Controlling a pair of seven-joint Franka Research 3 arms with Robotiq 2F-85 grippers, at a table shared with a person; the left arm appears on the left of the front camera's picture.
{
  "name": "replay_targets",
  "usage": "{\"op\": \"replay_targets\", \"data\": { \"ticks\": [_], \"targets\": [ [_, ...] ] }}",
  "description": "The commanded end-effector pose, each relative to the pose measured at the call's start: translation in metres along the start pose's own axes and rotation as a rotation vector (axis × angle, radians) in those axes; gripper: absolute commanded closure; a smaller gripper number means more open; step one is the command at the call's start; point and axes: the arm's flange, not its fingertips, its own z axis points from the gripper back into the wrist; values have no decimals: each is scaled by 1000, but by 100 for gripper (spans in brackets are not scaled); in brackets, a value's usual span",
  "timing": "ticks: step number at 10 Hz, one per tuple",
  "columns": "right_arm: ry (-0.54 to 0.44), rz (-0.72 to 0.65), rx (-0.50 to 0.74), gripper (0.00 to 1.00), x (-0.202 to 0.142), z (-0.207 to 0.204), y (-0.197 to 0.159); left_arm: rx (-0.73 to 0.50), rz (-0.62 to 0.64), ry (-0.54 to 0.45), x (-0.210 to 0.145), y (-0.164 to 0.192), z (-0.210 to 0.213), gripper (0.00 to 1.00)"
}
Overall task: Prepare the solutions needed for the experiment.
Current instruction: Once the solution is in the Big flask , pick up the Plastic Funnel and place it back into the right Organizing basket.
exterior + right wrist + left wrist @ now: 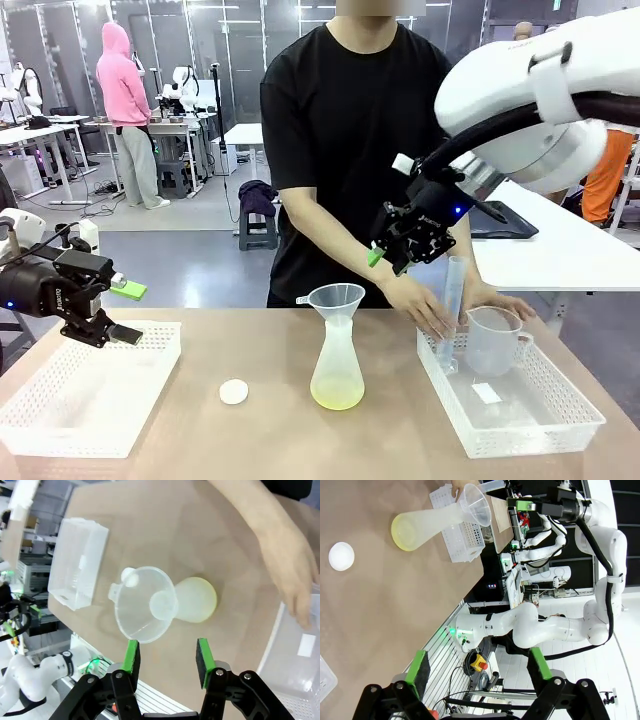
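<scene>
Conical flask [337,372], pale yellow-green liquid at its bottom: upright mid-table [250,350], funnel [336,298] in neck, long axis vertical | right fingers [376,257]: apart, empty, above and right of flask, nearer | left fingers [128,291]: apart, empty, over left basket [60,425]

White cap [233,391] on table [400,445] — cylinder [457,280], beaker [492,345] in right basket [530,435].

The front camera looks level across the table [270,430] at the person [340,130], while the sideways-rolled left wrist camera looks low along the tabletop past the left pincer [479,666] to the distant flask [425,525] and funnel [475,507], which the right wrist camera sees from above, just beyond the right pincer [167,655].
</scene>
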Motion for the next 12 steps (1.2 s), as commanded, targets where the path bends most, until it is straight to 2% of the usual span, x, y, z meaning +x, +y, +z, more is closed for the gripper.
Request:
{"op": "replay_targets", "data": {
  "ticks": [1, 7, 12],
  "targets": [
    [50, -39, -37, 42, 19, -11, 9, -21, -6, -6, 1, -2, -1, 0],
    [144, -61, -57, 42, 35, -60, 13, -21, -6, -6, 1, -2, -1, 0],
    [213, -60, -105, 42, 39, -78, 18, -21, -6, -6, 1, -2, -1, 0]
  ]
}}
